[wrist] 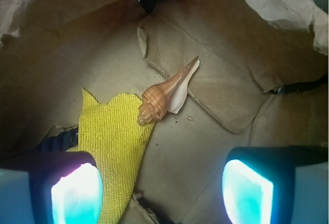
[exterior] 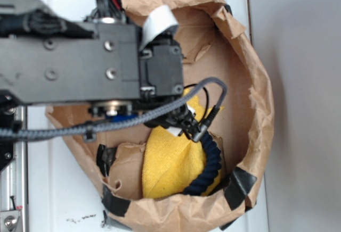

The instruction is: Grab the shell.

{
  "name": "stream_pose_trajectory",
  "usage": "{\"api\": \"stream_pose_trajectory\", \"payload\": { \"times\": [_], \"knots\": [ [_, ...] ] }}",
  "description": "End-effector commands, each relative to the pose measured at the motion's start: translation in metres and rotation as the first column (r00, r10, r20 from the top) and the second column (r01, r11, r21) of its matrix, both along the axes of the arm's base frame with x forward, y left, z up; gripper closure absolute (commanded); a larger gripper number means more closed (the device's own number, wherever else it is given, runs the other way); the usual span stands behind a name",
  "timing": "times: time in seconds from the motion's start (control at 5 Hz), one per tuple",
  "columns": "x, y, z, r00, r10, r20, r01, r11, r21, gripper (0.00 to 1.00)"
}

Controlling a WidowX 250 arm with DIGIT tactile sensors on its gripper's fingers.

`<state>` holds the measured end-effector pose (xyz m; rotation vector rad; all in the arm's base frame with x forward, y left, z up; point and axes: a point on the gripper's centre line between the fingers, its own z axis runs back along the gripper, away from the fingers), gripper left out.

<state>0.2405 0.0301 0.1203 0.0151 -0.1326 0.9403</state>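
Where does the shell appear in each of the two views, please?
Exterior: not visible; the arm covers that part of the bag.
Wrist: shell at centre, blunt end touching the yellow cloth's corner, spike pointing up-right.
Shared landmark: the yellow cloth.

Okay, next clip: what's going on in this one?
A WidowX arm is reaching down into a brown paper enclosure to grab a shell. In the wrist view the gripper is open above the floor, its two pads apart, with the shell lying ahead between them, untouched. The shell's blunt end rests at the edge of a yellow cloth; a dark blue rope lies beside the cloth.
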Motion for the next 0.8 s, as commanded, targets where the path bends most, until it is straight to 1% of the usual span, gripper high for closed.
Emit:
{"api": "stream_pose_trajectory", "payload": {
  "times": [0.0, 0.2, 0.4, 0.6],
  "knots": [
    [-0.004, 0.017, 0.011, 0.999, 0.019, 0.033, -0.019, 1.000, 0.007, 0.00],
    [0.014, 0.026, -0.005, 0.989, 0.148, -0.028, -0.149, 0.986, -0.069, 0.00],
    [0.021, 0.025, -0.019, 0.970, 0.243, -0.012, -0.243, 0.968, -0.070, 0.00],
    [0.020, 0.024, -0.035, 0.964, 0.266, 0.021, -0.265, 0.963, -0.045, 0.00]
  ]
}}
